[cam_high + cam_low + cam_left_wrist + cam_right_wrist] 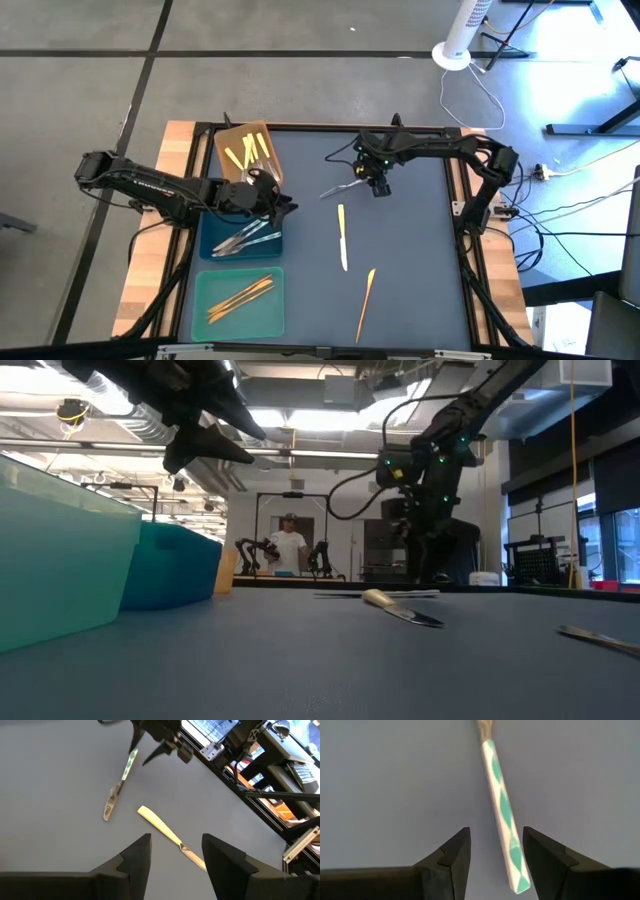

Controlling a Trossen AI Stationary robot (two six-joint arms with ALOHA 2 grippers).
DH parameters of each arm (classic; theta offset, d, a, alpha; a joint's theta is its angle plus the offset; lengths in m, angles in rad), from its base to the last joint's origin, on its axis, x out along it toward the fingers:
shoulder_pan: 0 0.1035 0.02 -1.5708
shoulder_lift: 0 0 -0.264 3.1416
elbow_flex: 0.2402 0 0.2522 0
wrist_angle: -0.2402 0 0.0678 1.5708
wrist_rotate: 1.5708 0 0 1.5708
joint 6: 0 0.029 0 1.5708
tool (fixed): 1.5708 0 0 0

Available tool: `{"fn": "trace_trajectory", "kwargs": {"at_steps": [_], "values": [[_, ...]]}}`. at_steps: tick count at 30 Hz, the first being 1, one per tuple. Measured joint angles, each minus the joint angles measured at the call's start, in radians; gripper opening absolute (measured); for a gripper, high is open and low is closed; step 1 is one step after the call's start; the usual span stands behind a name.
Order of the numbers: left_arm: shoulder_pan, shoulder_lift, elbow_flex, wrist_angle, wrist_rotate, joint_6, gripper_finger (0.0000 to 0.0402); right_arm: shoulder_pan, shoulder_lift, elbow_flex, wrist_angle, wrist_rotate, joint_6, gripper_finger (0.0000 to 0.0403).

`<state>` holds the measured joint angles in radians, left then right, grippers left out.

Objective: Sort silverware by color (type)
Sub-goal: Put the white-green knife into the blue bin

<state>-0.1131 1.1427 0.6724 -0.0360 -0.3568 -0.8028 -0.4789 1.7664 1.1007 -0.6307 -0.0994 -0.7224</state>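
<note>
A utensil with a teal-and-white handle (pixel 503 810) and a silver end lies flat on the dark mat (pixel 410 260), toward the far side. My right gripper (pixel 495 857) points down over the handle's free end, open, with one finger on each side and apart from it. My left gripper (pixel 280 203) hangs open above the blue tray (pixel 210 240), holding nothing. Two more pieces of silverware lie on the mat: a yellow-handled knife (pixel 342 238) and an orange-gold piece (pixel 366 300).
Three trays stand in a row at the left. The brown one (pixel 232 140) at the far end holds yellow-handled pieces, the blue one holds silver pieces (pixel 245 238), and the teal one (pixel 205 285) nearest holds gold pieces. A person (pixel 288 545) stands far behind the table.
</note>
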Motion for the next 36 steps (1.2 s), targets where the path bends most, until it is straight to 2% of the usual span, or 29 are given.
{"fn": "trace_trajectory", "kwargs": {"at_steps": [6, 14, 22, 28, 31, 36], "values": [[0.0, 0.0, 0.0, 0.0, -0.002, 0.0, 0.017, 0.001, 0.0, -0.047, 0.092, 0.082, -0.016, 0.0168], [0.0, 0.0, 0.0, 0.0, -0.002, 0.001, 0.017, 0.001, 0.0, -0.049, 0.103, 0.01, -0.016, 0.0168], [0.0, 0.0, 0.0, 0.0, -0.004, 0.001, 0.017, 0.0, 0.034, -0.049, 0.121, 0.014, -0.016, 0.0168], [0.0, 0.0, 0.0, 0.0, -0.021, 0.001, 0.017, 0.002, 0.07, -0.045, 0.13, 0.056, -0.018, 0.0166], [0.001, 0.0, 0.0, 0.0, -0.026, 0.001, 0.017, 0.001, 0.071, -0.045, 0.129, 0.045, -0.018, 0.015], [0.001, 0.0, 0.0, 0.0, -0.029, 0.002, 0.017, 0.001, 0.073, -0.046, 0.125, 0.028, -0.019, 0.0098]]}}
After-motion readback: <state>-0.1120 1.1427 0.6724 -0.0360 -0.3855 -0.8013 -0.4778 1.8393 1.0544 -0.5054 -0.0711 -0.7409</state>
